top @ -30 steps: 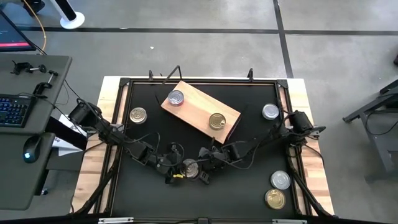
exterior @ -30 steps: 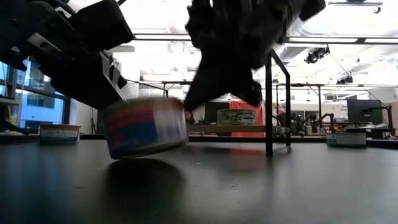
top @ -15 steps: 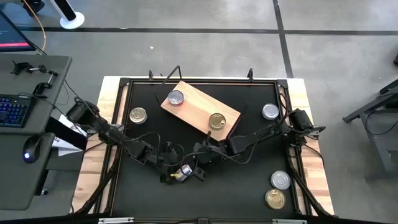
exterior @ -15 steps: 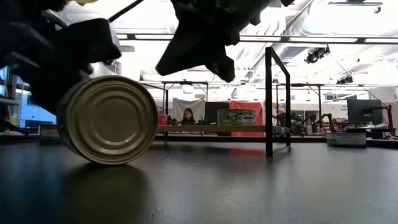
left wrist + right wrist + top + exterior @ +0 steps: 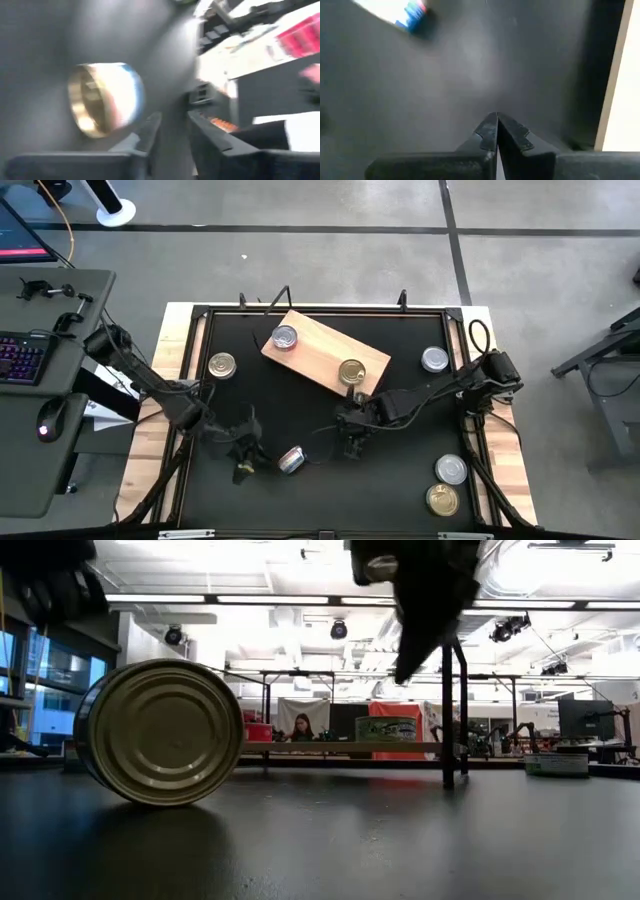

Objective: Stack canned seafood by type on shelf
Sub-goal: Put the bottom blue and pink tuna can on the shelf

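One tin of canned seafood [image 5: 291, 461] stands on its curved side wall on the black tabletop, its gold end [image 5: 160, 732] facing the near edge. My left gripper [image 5: 243, 469] hangs open to the tin's left, and the tin [image 5: 105, 97] sits beside its fingers, not between them. My right gripper [image 5: 355, 446] hangs shut to the tin's right, above the table [image 5: 496, 116]. The shelf [image 5: 320, 352] lies slantwise at the far middle. It carries a silver-lidded tin [image 5: 285, 337] and a gold-lidded tin [image 5: 351, 371].
A gold-lidded tin [image 5: 222, 365] lies on the table left of the shelf and a silver-lidded one [image 5: 434, 360] to its right. Another silver tin [image 5: 451, 469] and a gold tin [image 5: 442, 499] lie at the near right corner. A black frame [image 5: 325, 308] rims the table.
Both grippers were at the tin, which was tilted between them. It tipped up onto its side wall and now stands free on the table. My left gripper has risen and drawn off toward the table's left edge. My right gripper has risen and drawn off toward the right.
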`<move>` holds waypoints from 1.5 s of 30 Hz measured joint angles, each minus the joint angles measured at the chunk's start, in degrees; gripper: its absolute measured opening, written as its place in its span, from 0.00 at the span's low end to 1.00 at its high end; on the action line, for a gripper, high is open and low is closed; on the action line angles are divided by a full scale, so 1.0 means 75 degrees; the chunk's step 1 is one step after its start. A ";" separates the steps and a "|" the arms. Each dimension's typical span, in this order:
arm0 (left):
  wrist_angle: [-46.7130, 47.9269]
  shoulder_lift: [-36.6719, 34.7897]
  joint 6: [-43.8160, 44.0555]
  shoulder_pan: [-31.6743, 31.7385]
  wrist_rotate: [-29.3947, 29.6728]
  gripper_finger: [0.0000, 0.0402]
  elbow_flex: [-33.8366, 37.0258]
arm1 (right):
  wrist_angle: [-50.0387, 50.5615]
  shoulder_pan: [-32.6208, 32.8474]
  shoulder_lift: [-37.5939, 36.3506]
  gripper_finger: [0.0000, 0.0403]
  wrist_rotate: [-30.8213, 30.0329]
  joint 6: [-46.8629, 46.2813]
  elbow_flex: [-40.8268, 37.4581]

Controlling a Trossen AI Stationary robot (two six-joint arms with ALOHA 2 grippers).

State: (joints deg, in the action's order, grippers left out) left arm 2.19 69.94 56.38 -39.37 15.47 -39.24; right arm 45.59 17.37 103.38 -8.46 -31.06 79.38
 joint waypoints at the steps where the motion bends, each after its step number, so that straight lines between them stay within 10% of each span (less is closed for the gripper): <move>1: -0.0140 0.0096 0.0013 -0.0117 0.0011 0.27 -0.0181 | 0.0138 0.0042 -0.0029 0.00 -0.0021 -0.0033 -0.0089; 12: 0.2761 0.1159 -0.0691 -0.0355 -0.0009 0.47 -0.3249 | -0.0151 0.0321 -0.0657 0.00 0.0325 0.0112 -0.0582; 20: 0.2504 0.1722 -0.1043 -0.0294 0.0233 0.48 -0.3588 | -0.0074 0.0591 -0.1940 0.00 0.0710 0.0401 -0.0478; 45: 0.6747 0.5085 -0.0996 0.1896 0.0611 0.48 -0.6830 | 0.1990 0.2424 -0.3213 0.00 -0.1410 -0.1984 -0.1209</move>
State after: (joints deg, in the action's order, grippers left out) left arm 52.80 108.08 48.91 -25.15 20.05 -90.46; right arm 60.51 35.55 79.29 -19.03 -45.94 70.31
